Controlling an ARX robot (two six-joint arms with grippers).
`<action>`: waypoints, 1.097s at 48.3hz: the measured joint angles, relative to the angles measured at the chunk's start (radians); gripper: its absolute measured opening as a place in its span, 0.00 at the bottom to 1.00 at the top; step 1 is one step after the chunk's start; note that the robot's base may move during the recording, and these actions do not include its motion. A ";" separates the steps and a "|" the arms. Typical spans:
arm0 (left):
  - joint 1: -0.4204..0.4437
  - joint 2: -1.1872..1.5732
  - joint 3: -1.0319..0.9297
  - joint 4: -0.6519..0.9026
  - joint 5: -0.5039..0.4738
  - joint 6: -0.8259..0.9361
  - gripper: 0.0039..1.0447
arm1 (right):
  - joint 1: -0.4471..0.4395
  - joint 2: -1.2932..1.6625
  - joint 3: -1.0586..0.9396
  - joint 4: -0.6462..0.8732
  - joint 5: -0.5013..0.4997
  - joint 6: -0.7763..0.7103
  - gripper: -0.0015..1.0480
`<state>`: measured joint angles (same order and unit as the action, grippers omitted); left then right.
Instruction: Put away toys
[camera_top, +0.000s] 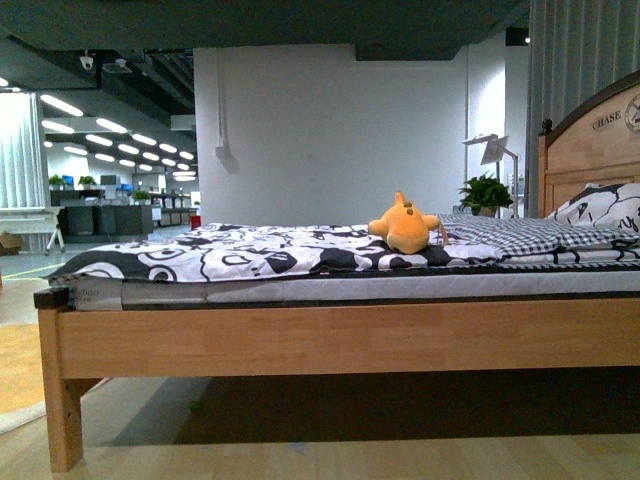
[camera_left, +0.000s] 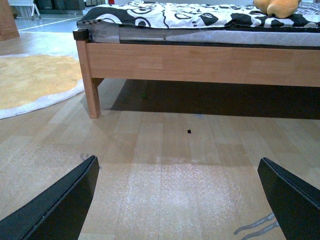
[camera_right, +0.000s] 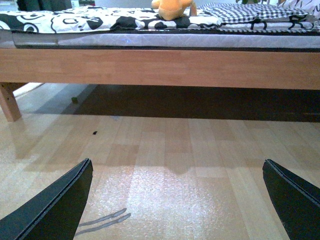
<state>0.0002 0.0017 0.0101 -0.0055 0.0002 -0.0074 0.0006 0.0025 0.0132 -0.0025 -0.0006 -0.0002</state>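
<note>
Soft yellow-orange plush animal (camera_top: 404, 226) with pointed ears, lying on black-and-white quilt (camera_top: 250, 255) atop wooden-framed bed (camera_top: 330, 340), too distant to tell its pose; likely light, squashy, best pinched around rounded body; left hand (camera_left: 177, 165) and right hand (camera_right: 177, 167) spread open, empty, low over pale floor (camera_left: 165, 145).

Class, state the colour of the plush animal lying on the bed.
The soft plush animal with pointed ears is yellow-orange, clearest in the front view.

Matte black, wedge-shaped fingers (camera_left: 60, 210)
</note>
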 joint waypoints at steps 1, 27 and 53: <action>0.000 0.000 0.000 0.000 0.000 0.000 0.95 | 0.000 0.000 0.000 0.000 0.000 0.000 1.00; 0.000 0.000 0.000 0.000 0.000 0.000 0.95 | 0.000 0.000 0.000 0.000 0.000 0.000 1.00; 0.000 0.000 0.000 0.000 0.000 0.000 0.95 | 0.000 0.000 0.000 0.000 0.000 0.000 1.00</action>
<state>0.0002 0.0017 0.0101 -0.0055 0.0006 -0.0078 0.0006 0.0025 0.0132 -0.0025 -0.0002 -0.0002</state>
